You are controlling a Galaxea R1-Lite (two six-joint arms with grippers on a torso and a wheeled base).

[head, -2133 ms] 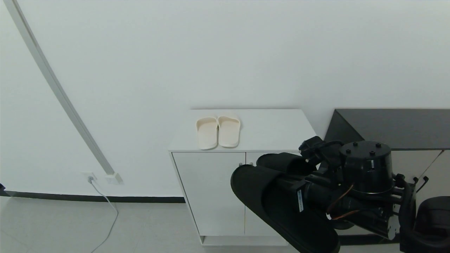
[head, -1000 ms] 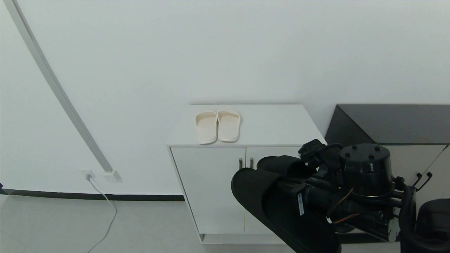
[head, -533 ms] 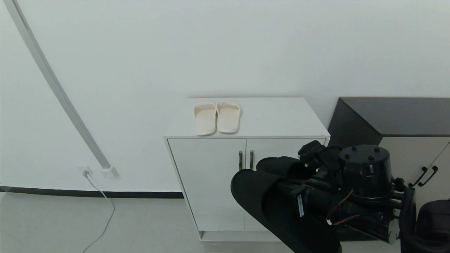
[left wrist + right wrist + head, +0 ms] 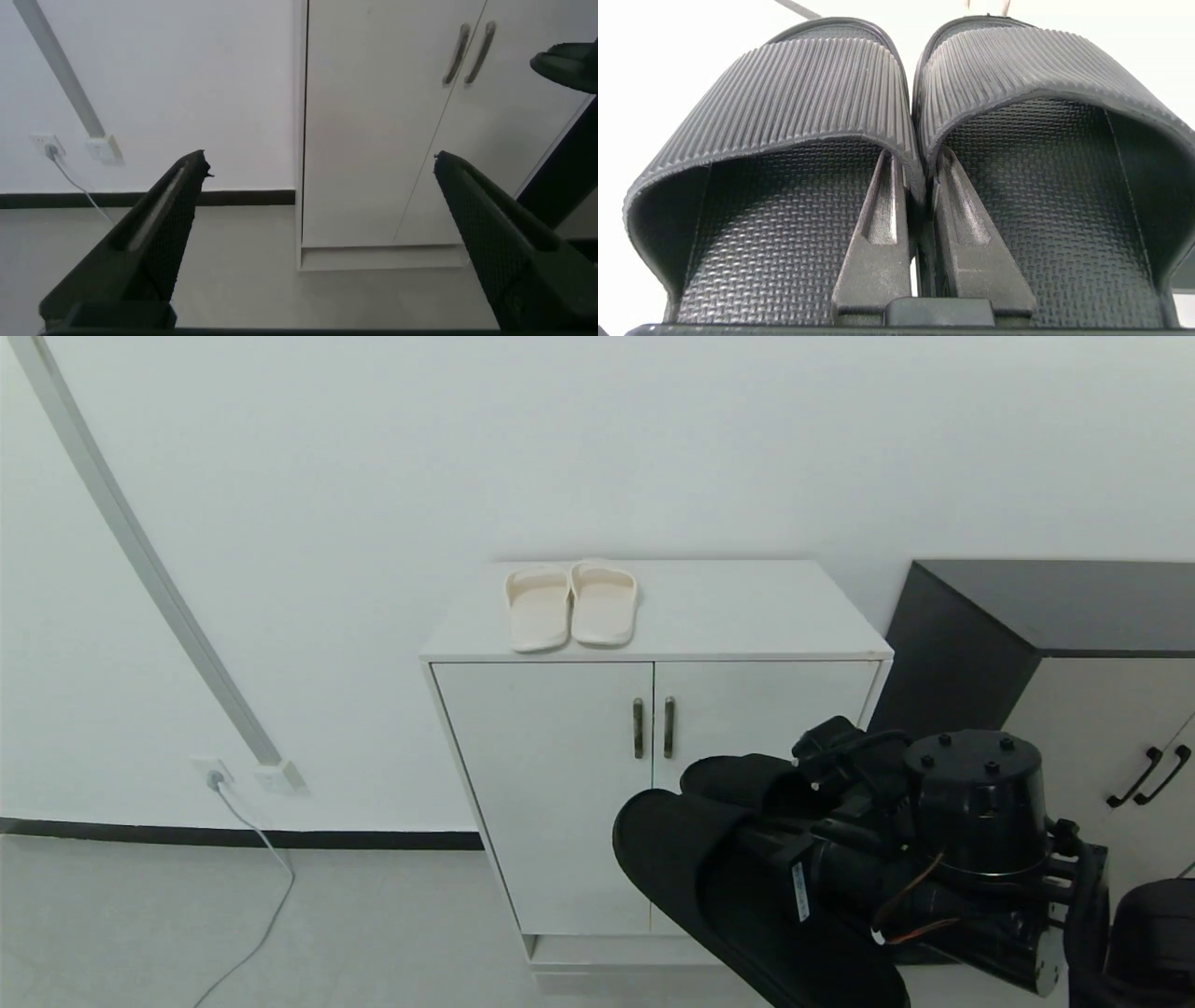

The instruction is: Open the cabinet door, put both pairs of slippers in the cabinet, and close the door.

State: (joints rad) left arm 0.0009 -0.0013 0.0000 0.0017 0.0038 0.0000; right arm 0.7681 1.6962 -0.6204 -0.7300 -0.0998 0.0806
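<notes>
My right claw (image 4: 915, 173) pinches the black slippers (image 4: 709, 859) together before the shut cabinet (image 4: 551, 784); my left claw (image 4: 320, 163) hangs spread — cream slippers (image 4: 571, 607) sit by its top's front edge, floor (image 4: 280, 933) stretching leftward.

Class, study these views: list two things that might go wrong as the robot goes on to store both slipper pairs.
1. The cabinet doors are shut and the right gripper is clamped on the black slippers, so only the open left gripper can pull a handle; a swinging door may strike the slippers held before it.
2. The grip pinches only the slippers' touching inner walls; one may slip out.
</notes>
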